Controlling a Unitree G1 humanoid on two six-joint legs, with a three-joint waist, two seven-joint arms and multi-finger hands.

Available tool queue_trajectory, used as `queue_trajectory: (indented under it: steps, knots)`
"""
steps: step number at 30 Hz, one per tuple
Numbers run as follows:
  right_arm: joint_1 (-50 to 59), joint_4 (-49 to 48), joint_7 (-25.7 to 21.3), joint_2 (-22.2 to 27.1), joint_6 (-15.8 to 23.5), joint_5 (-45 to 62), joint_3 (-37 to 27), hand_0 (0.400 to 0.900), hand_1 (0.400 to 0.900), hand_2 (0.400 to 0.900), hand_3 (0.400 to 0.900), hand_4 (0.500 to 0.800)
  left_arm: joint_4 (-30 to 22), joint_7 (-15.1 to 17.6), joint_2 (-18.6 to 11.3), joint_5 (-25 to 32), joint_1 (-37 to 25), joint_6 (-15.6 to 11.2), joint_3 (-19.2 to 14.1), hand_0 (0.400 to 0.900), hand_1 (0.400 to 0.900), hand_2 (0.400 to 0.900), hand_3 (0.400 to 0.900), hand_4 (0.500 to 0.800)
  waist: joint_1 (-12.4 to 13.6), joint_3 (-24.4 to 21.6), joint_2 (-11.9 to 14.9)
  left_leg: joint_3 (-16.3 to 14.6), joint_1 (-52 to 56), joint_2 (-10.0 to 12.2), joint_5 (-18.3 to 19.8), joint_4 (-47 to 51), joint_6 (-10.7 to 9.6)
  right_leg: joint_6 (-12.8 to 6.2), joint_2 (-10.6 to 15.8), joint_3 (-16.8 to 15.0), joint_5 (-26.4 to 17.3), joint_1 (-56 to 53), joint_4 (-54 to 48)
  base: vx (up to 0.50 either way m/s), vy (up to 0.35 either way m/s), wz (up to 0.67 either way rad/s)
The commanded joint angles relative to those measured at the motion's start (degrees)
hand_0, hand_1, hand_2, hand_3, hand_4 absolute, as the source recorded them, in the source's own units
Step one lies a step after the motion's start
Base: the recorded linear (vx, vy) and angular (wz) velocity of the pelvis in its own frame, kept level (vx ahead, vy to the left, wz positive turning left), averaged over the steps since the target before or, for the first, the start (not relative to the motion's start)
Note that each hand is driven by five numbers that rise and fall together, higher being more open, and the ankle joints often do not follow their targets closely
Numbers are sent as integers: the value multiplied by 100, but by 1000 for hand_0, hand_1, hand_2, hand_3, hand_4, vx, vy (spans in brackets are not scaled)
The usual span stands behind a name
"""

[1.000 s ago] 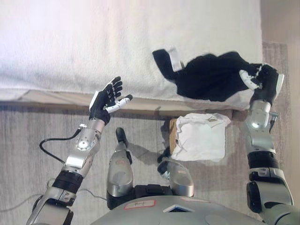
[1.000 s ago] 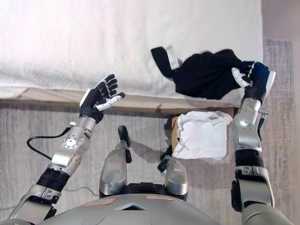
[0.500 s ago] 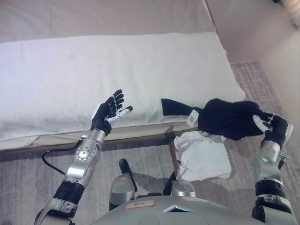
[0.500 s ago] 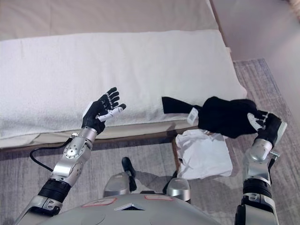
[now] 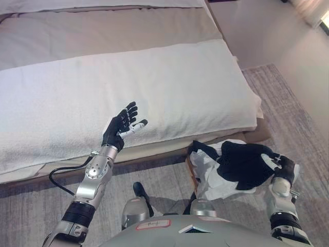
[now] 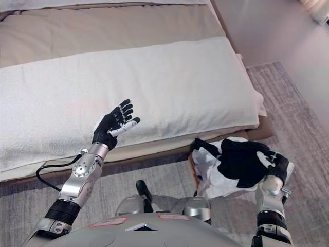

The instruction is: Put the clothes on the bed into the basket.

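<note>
A: Under the right hand (image 5: 281,168), what's there?
B: A black garment (image 5: 242,163), bunched and limp, draped over white cloth (image 5: 216,177) heaped in the basket (image 5: 189,170) beside the bed (image 5: 154,87). The hand's fingers are curled into the garment's right edge.
A: And the left hand (image 6: 112,123)?
B: Raised over the bed's near edge, palm inward, fingers spread and holding nothing.

We look down on a grey patterned carpet (image 5: 31,206) running along the near side of the frame and out to the right. Beyond its far right edge lies a plain pale floor (image 5: 267,31). At the top right corner of the room, a sliver of pale curtain (image 5: 314,9) shows.
</note>
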State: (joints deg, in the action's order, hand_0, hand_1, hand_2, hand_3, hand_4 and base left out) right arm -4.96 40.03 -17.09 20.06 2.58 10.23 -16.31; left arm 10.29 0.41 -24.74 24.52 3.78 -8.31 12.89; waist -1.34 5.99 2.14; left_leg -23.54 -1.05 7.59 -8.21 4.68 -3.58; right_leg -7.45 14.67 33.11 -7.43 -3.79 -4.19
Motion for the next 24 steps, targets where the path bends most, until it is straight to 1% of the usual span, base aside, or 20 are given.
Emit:
queue_trajectory:
  steps: [1,6,12,13,18,24]
  knots:
    - [578,-97,-71,567,445,6,-194,400,400,400,400,500,-313,-15,214,-159,-436,-407,-421,900,900,900,900,800,140,-174,-101,42,260,215,582,-212,-196,-428,148,423,-157,-356,215,0,0,0]
    - [859,225,-17,590,468,176,-2,400,400,400,400,500,-319,1,213,-134,-482,-392,-383,900,900,900,900,800,193,-160,-72,29,263,234,602,-257,-209,-414,133,421,-129,-382,220,0,0,0]
    - [1242,763,89,658,440,338,353,400,400,400,400,500,-304,2,227,-99,-513,-393,-241,900,900,900,900,800,293,-156,-51,15,285,260,598,-270,-226,-385,102,452,-90,-430,207,7,-3,2]
    - [1308,811,85,677,393,320,408,900,900,900,900,800,-307,-1,225,-97,-516,-381,-229,900,900,900,900,800,306,-161,-48,13,289,265,596,-269,-231,-379,99,455,-85,-436,203,0,0,0]
    - [1393,1186,166,616,340,462,541,900,900,900,900,800,-294,-13,248,-76,-518,-343,-213,900,900,900,900,800,351,-154,-42,2,303,277,580,-268,-241,-358,76,487,-48,-460,201,2,-1,1]
    - [1379,1439,186,575,310,634,504,900,900,900,900,800,-280,6,254,-77,-483,-310,-246,900,900,900,900,800,367,-165,-58,2,309,287,570,-268,-253,-338,60,516,-20,-480,197,1,-1,1]
